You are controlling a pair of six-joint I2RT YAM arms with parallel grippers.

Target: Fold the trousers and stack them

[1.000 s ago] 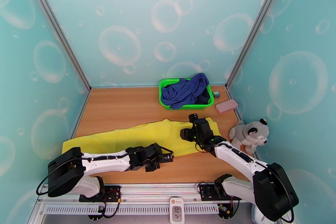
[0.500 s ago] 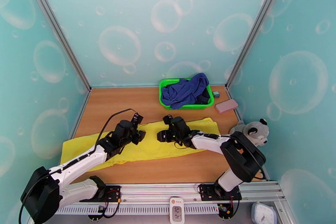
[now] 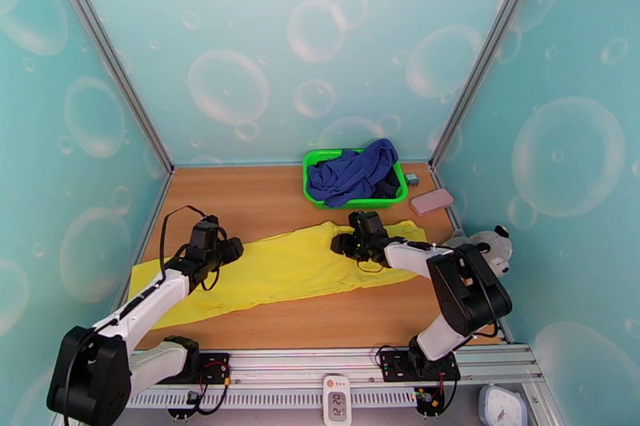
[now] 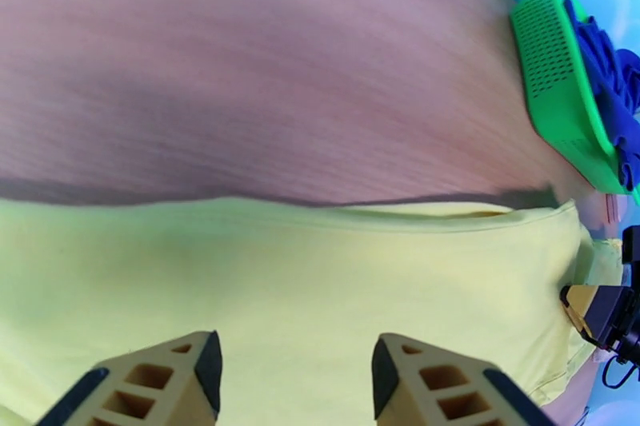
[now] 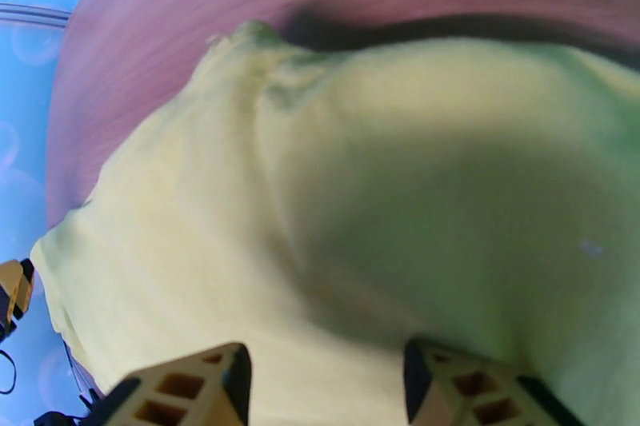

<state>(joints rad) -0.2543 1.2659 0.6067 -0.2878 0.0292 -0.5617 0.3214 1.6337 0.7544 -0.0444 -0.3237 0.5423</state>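
Note:
The yellow trousers [image 3: 280, 268] lie stretched across the wooden table, legs towards the left and the waist end at the right. My left gripper [image 3: 234, 248] hovers over the far edge of the legs, left of centre. In the left wrist view its fingers [image 4: 172, 380] stand apart, open, above the yellow cloth [image 4: 320, 276] with nothing between them. My right gripper [image 3: 338, 244] is over the trousers' far edge near the waist. Its fingers [image 5: 192, 388] are likewise open over the fabric [image 5: 360, 204].
A green basket [image 3: 313, 161] holding a blue garment [image 3: 356, 170] stands at the back, just behind the right gripper. A pink block [image 3: 432, 201] and a small grey object [image 3: 411, 179] lie at the back right. A plush toy [image 3: 480, 250] sits at the right edge.
The left arm swung from the front middle out to the left, over the trouser legs. The right gripper went left over the cloth and came back right. The trousers have shifted slightly.

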